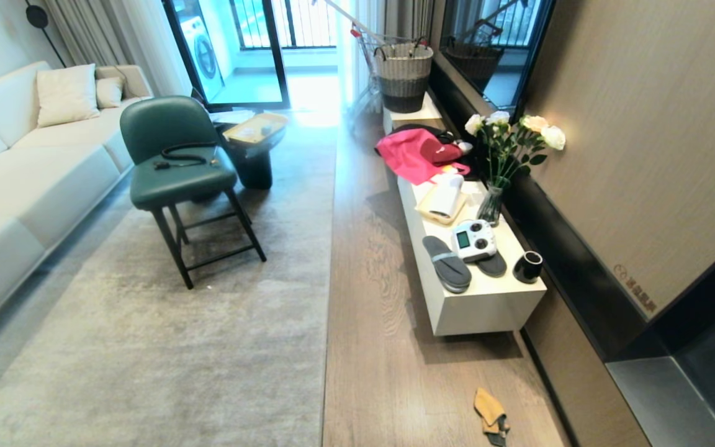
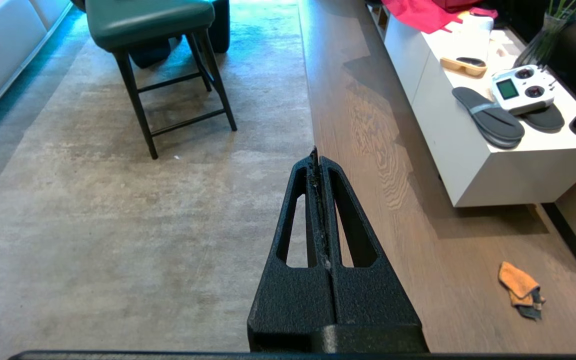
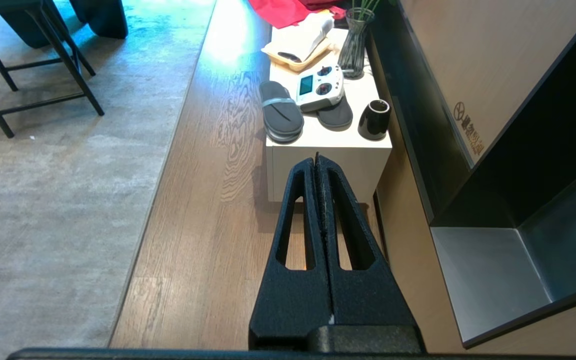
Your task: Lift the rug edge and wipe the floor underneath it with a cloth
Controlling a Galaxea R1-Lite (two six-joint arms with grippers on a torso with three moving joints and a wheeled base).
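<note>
Both my grippers clenched, empty: left gripper [image 2: 318, 159], right gripper [image 3: 317, 162]. Cloth [image 1: 490, 414] crumpled on floor [image 1: 388, 347], near cabinet corner; soft, light: pinch raised fold. Rug edge [image 1: 329, 298] flat, floppy, likely heavy: pinch border.

Glossy wood-grain floor [image 1: 382, 347], matt short-pile rug [image 1: 165, 347], soft cloth [image 1: 490, 415]
</note>
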